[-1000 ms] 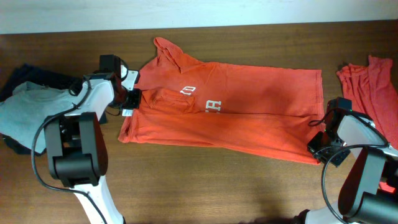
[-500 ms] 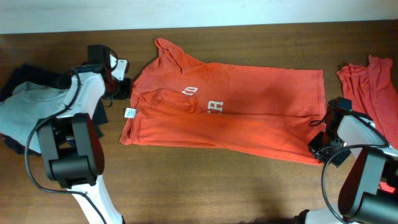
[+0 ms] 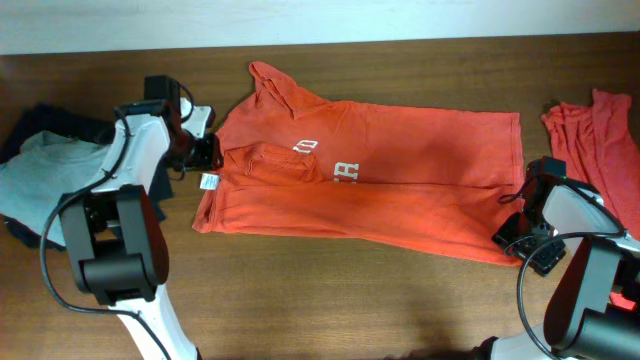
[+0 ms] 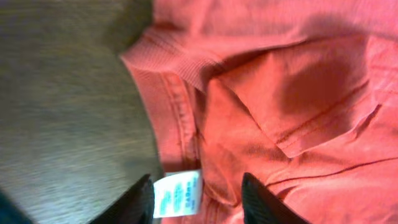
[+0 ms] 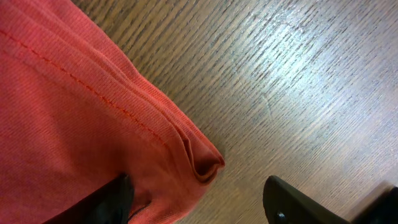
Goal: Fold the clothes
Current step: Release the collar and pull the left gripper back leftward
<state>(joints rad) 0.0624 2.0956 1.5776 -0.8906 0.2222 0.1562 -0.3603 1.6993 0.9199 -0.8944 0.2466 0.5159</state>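
The clothes, an orange-red T-shirt [image 3: 400,180] with white lettering, lies folded lengthwise across the table. Its collar [image 4: 168,59] and small white tag [image 4: 177,193] are at the left end. My left gripper [image 3: 210,152] hovers at that collar edge. In the left wrist view the left gripper [image 4: 196,202] is open, with the tag and cloth below the gap and nothing pinched. My right gripper [image 3: 522,243] sits at the shirt's lower right hem corner [image 5: 202,165]. The right gripper [image 5: 199,199] is open wide, and the corner lies loose between its fingers.
A pale grey-blue tee [image 3: 40,175] lies on dark navy garments [image 3: 60,125] at the left edge. Another orange-red garment [image 3: 595,140] lies at the right edge. Bare wooden tabletop [image 3: 350,310] runs along the front.
Both grippers have opened and let go of the shirt. The left one drew back from the collar edge, then came a little closer; the tag now lies exposed. The right arm stayed put.
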